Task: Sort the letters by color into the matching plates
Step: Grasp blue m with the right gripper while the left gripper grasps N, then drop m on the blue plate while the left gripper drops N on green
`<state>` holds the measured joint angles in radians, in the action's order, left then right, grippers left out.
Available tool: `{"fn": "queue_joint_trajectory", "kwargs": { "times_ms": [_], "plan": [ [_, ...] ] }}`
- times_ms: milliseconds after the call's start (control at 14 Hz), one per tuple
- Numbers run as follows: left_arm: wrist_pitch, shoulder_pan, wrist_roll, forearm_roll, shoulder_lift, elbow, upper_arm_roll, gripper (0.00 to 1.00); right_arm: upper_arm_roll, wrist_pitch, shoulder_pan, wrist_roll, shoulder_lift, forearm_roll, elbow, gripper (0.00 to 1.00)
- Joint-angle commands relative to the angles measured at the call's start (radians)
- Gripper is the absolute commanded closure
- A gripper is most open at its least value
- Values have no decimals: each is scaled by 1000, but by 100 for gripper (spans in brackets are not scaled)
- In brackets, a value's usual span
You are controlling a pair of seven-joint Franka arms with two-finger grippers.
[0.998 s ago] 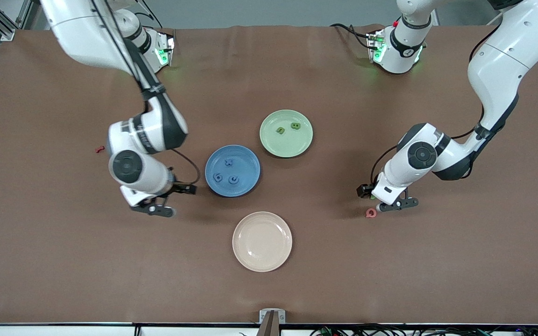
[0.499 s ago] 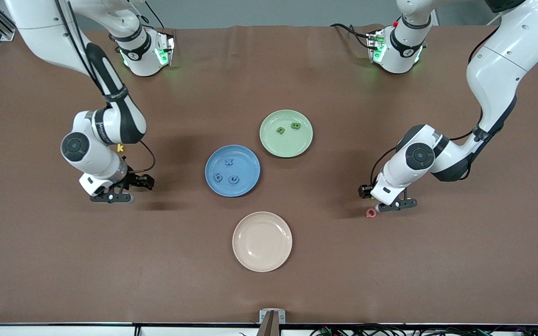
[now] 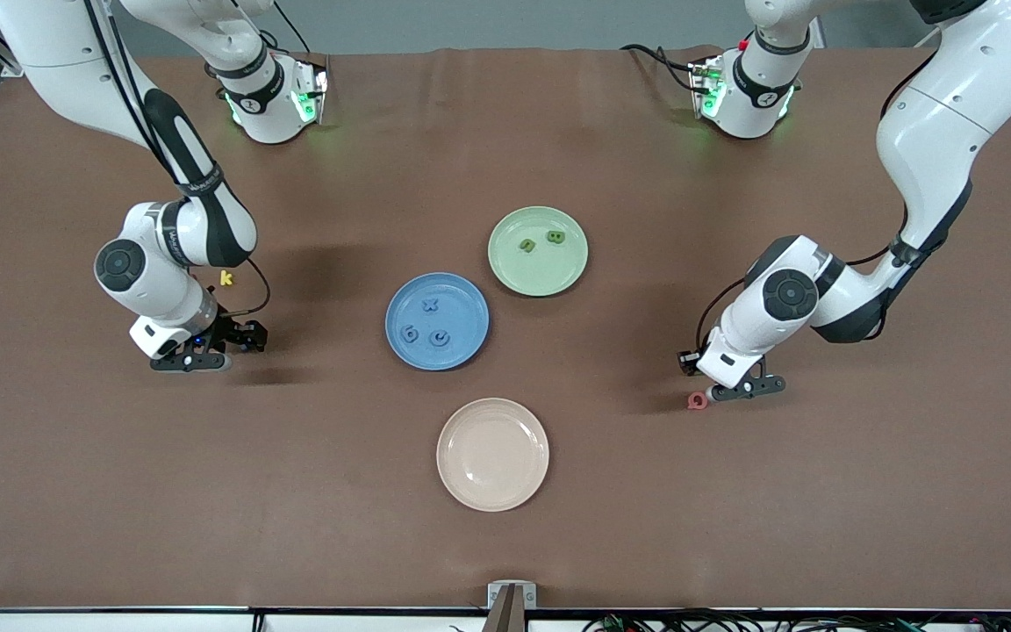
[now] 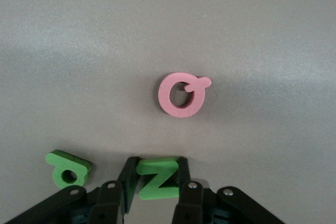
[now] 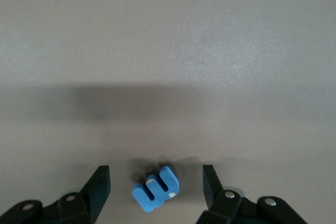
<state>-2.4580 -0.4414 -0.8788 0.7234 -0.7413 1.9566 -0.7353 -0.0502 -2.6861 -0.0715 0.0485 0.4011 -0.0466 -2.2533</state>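
Toward the left arm's end of the table (image 3: 558, 544), in the front view, the left gripper (image 3: 738, 389) is sitting low at the surface, just beside a pink letter (image 3: 697, 401). The right gripper (image 3: 194, 355) is hanging low toward the right arm's end, with a yellow letter (image 3: 225, 278) lying farther from the camera than it. Near the table's middle, the blue plate (image 3: 462, 344) is carrying three blue letters (image 3: 429, 325), and the green plate (image 3: 534, 272), farther from the camera, is carrying two green letters (image 3: 541, 240). A cream plate (image 3: 492, 454) is lying nearer the camera's edge.

From the left wrist view, the left gripper (image 4: 154, 179) is pinching a green Z (image 4: 156, 178), fingers (image 4: 126, 179) pressing on both its sides (the letter is lying flat on the table). Another green letter (image 4: 68, 169) is lying just beside it, and the pink letter (image 4: 181, 94) is resting a little apart.

From the right wrist view, the right gripper (image 5: 156, 184) is standing with its fingers (image 5: 98, 184) spread wide, a blue E (image 5: 156, 188) lying on the table between them, untouched.
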Motion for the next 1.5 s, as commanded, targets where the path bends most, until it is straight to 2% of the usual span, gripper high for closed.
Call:
{"fn": "queue_joint_trajectory", "kwargs": {
  "times_ms": [0,285,499,570,713,784,998,1212,1426],
  "plan": [
    [-9,16,-14,24,-12,-18,16,74,18,-24,29,13,-1,14,-32,20],
    [31,16,-28,15,13,-16,5,74,20,-37,32,13,-1,14,-51,20],
    [105,18,-103,11,30,-16,-65,75,20,-67,30,13,15,14,-60,20],
    [132,18,-127,8,36,-16,-96,75,20,-67,29,13,18,14,-60,24],
    [195,17,-185,8,40,-16,-153,75,20,-67,24,13,22,14,-57,41],
    [230,18,-218,7,40,-16,-188,75,20,-67,22,13,25,13,-55,53],
    [266,58,-375,5,39,-19,-282,75,21,-64,21,1,27,13,-51,97],
    [267,188,-509,-47,37,-48,-285,75,35,-43,7,-43,13,5,-32,100],
    [267,288,-619,-56,24,-45,-280,75,41,153,-106,-265,-18,4,49,100]
  ]
}}
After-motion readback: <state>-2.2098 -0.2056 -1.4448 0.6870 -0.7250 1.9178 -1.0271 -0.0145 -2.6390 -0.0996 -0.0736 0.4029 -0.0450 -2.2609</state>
